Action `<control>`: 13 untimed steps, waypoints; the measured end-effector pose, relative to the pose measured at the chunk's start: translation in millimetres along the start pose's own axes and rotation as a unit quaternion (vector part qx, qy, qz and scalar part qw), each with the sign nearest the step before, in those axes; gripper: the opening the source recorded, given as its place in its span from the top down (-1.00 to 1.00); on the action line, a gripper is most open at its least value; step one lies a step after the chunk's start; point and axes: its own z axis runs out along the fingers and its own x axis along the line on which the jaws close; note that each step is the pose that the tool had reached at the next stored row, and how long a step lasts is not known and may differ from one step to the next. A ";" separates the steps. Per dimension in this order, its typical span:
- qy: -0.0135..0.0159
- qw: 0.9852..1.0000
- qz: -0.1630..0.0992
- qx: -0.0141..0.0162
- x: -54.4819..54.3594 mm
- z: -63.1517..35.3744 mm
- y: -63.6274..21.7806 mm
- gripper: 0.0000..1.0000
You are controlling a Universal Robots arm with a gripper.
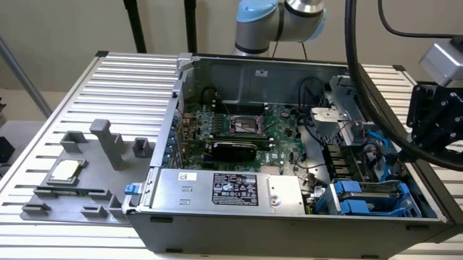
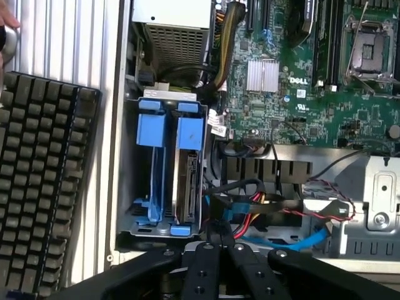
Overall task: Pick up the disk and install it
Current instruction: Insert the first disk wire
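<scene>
A slatted metal desk (image 1: pixel 108 81) carries an open computer case (image 1: pixel 239 238). In one corner of the case, a blue-railed drive cage (image 2: pixel 125 181) holds the disk (image 2: pixel 187 187), which stands on edge and looks fully seated. The disk's long axis points straight toward the hand (image 2: pixel 215 247), which hovers just off the cage's end with fingers pressed together, gripping nothing.

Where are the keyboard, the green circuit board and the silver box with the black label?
Keyboard (image 2: pixel 44 187), wrist view, middle keys.
Green circuit board (image 2: pixel 325 115), wrist view, bare green surface.
Silver box (image 1: pixel 230 190), exterior view, its black label.
</scene>
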 end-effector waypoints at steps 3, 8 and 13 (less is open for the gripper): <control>0.000 1.000 0.000 0.000 -0.6 5.4 -1.0 1.00; 0.001 1.000 0.000 0.000 -1.5 14.1 -4.4 1.00; 0.001 1.000 0.000 0.000 -1.2 21.8 2.0 1.00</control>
